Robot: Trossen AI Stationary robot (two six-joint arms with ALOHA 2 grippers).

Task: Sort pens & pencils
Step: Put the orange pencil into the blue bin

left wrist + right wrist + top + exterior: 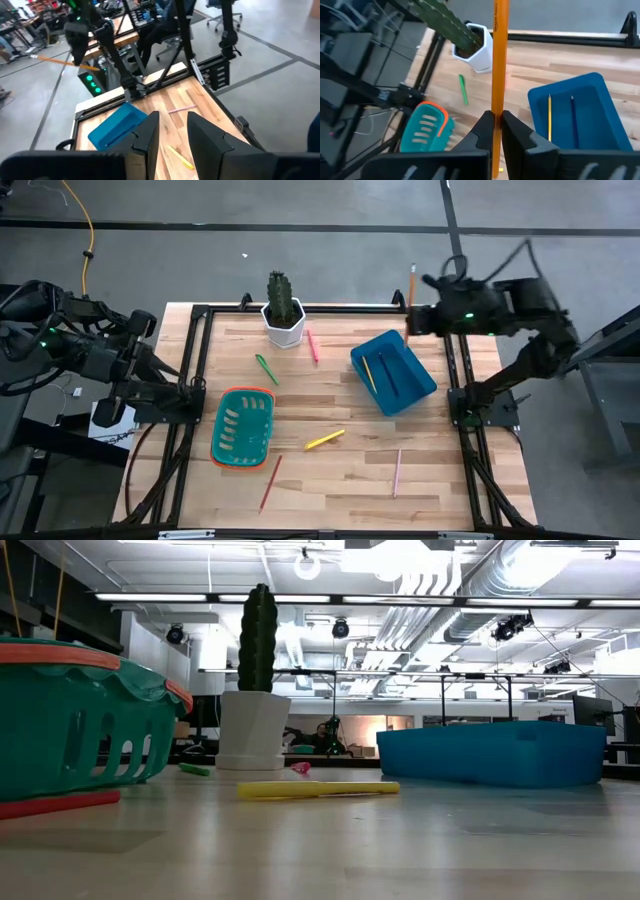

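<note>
Two fingers of the right gripper [496, 125] are pinched tight on an orange pencil [499, 55], which runs straight out past the fingertips; from above, that gripper [412, 318] hangs over the table's far right edge, just beyond the blue bin [393, 372], with one end of the pencil [410, 288] pointing back toward the bin. The left gripper [172, 131] waits off the table's left side, its jaws a narrow way apart with nothing between them.

On the wooden table [340, 480] the loose pieces lie well apart. A green pen [266, 368] lies near the white pot with the cactus [283, 310], and a pink pen [312, 345] lies just beside that pot on its right. A yellow pen [324, 440] lies near the middle, between the teal basket [241, 427] and the blue bin. A red-brown pencil [270, 483] lies toward the near edge below the basket, and a pale salmon pencil [396, 472] lies near the front right. The cactus pot stands at the far edge, between the green and pink pens.

Inside the blue bin, the right wrist view shows a yellow pencil [549, 117] and a dark one [573, 120] lying side by side along its length. The teal basket, with an orange rim, seems to hold nothing, though its slotted floor makes that hard to be sure of from above.
</note>
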